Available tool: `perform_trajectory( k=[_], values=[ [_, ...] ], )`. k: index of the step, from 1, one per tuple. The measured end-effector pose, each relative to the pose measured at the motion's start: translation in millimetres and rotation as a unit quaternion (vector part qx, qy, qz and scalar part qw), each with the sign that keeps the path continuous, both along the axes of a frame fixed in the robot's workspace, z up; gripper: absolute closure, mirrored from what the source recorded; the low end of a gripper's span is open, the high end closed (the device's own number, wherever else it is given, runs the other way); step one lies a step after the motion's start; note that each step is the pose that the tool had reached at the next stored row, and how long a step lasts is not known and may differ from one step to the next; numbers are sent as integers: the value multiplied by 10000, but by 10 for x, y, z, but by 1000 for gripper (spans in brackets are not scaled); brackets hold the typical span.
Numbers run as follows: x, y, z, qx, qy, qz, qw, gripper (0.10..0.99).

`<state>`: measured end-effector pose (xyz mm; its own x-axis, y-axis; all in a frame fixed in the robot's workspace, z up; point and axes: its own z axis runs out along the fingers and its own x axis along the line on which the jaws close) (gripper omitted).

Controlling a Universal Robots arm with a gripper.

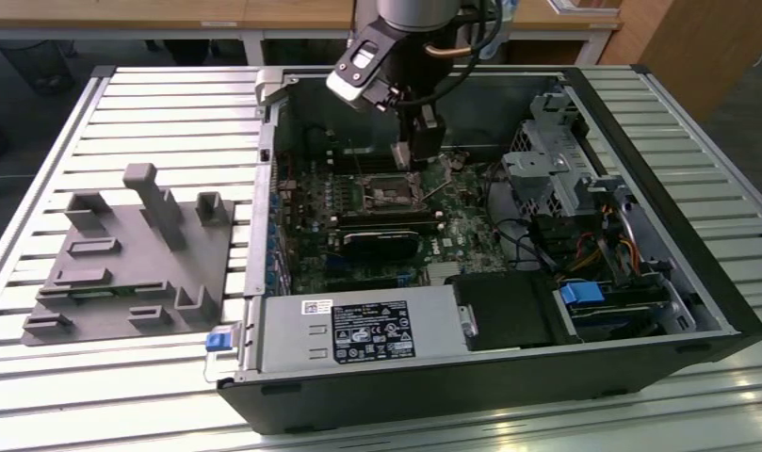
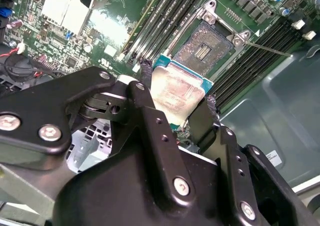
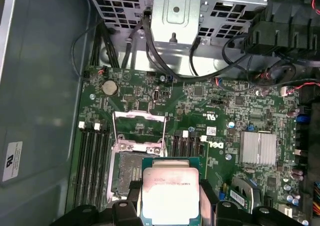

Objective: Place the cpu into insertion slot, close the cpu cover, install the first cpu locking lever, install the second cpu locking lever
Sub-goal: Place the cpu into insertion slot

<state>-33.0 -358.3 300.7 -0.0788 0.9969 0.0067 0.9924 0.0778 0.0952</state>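
We have the hand (image 2: 177, 87) clenched on the chip (image 2: 176, 95), one finger pressing each of two opposite edges; in both wrist views the chip hangs over the near part of the open socket (image 3: 126, 167), and we judge it not yet seated; the cover (image 3: 140, 115) stands swung up off the socket, so the way in looks free; a thin metal lever (image 2: 267, 48) sticks out from one socket corner.

To do this step well, we would keep the chip flat and level; square its edges to the socket's frame before it goes down; match its notches or marked corner, which we cannot make out here; lower it straight with no sliding, since the socket's fine contacts would bend easily; let it drop in under its own weight, without pushing.

The chip is a small flat square; its top is dull silver-tan metal with faint print; a thin blue-green rim of board shows around that metal cap.

In the exterior view the hand (image 1: 413, 158) reaches into the open computer case (image 1: 682, 282) on the slatted desk (image 1: 142, 104).
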Motion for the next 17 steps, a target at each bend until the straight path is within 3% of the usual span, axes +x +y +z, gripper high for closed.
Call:
perform_trajectory(
  k=[8, 17],
  values=[
    [0, 0, -24, 0, 0, -32, 10000, 545],
    [0, 4, -56, 1, 0, -409, 9992, 545]
  ],
)
